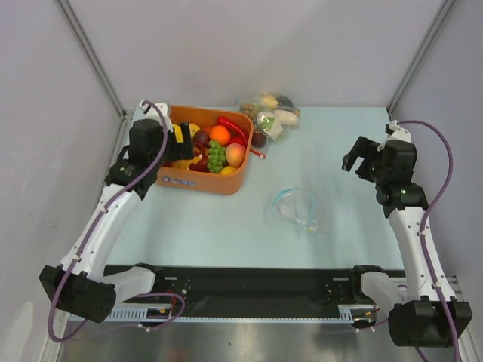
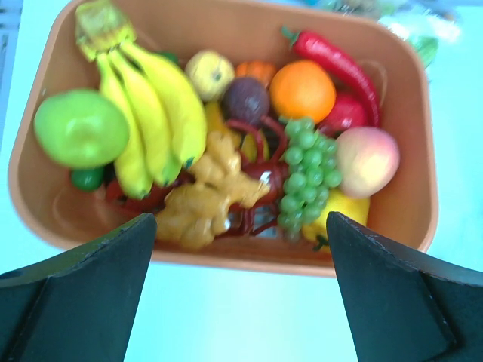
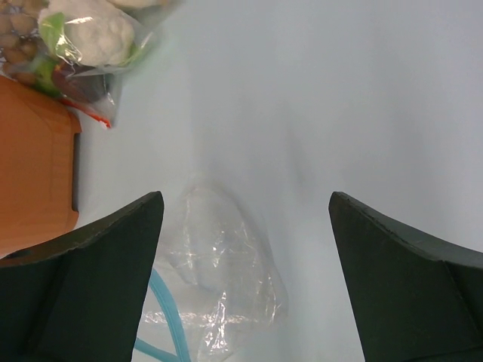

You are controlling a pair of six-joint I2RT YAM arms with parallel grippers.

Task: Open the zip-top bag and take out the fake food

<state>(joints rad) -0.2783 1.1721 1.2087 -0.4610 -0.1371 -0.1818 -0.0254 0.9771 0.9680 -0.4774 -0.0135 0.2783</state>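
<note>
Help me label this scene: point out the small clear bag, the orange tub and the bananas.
small clear bag (image 3: 226, 279), right wrist view, its crinkled middle.
orange tub (image 1: 204, 183), top view, its near outer wall.
bananas (image 2: 162, 105), left wrist view, middle of the bunch.

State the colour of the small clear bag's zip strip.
The zip strip is pale blue; clearest in the right wrist view.

Small clear crinkly plastic zip-top bag (image 1: 296, 207) with a pale blue zip strip lies flat, crumpled and empty on the counter (image 1: 226, 234). Light green plastic fruit (image 2: 81, 128), long red chili pepper (image 2: 336, 64) and dark purple round fruit (image 2: 245, 99) rest inside the orange tub (image 2: 249, 260).
</note>
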